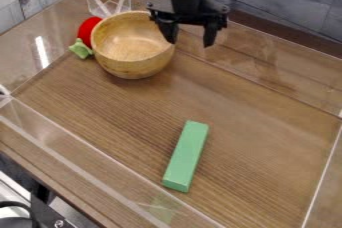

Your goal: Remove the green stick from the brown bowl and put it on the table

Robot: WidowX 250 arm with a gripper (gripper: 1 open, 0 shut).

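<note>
On table: green stick | well apart from gripper | gripper wide open, empty

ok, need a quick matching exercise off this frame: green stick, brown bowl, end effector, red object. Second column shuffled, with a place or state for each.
Things:
1. green stick
2. brown bowl
3. end effector
4. red object

Places or states:
A. open, holding nothing, at the far side of the table
B. lying flat on the tabletop near the front
C. tucked behind the bowl, to the left in the picture
D. upright and empty, far left part of the table

Pairs: 1-B, 2-D, 3-A, 4-C
</note>
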